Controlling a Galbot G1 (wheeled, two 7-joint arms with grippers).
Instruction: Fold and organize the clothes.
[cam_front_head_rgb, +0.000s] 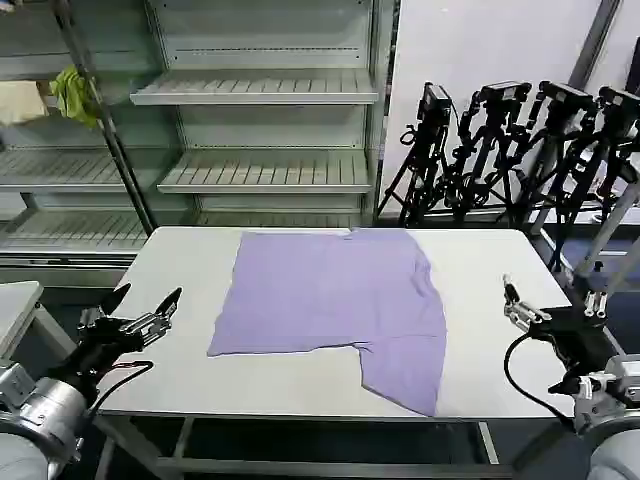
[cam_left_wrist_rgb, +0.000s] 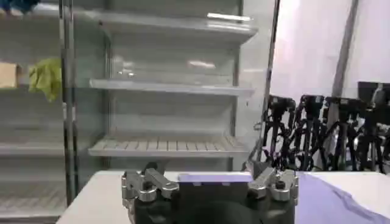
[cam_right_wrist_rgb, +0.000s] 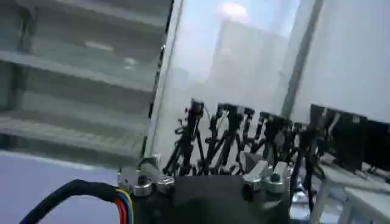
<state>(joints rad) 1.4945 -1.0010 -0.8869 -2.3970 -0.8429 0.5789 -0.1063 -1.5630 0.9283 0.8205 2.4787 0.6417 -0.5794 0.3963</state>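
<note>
Partly folded shirt (cam_front_head_rgb: 335, 305) mid-surface (cam_front_head_rgb: 180, 370), one sleeve flap sticking out at 5 o'clock (more folds left). Left gripper (cam_front_head_rgb: 148, 302) at 8 o'clock, fingers spread, empty. Right gripper (cam_front_head_rgb: 512, 302) at 4 o'clock, finger state unclear.

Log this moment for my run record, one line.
T-shirt: partly folded on table | left gripper: open, idle | right gripper: idle

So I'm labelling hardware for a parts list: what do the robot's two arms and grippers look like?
The left gripper has slim black-tipped fingers on a silver metal base, a thin red and black wire looping beneath, and a rounded silver-grey arm segment behind. The right gripper has silver fingers on a black boxy body, with a black cable looping to a grey-white arm; its wrist view shows a multicoloured wire bundle.
</note>
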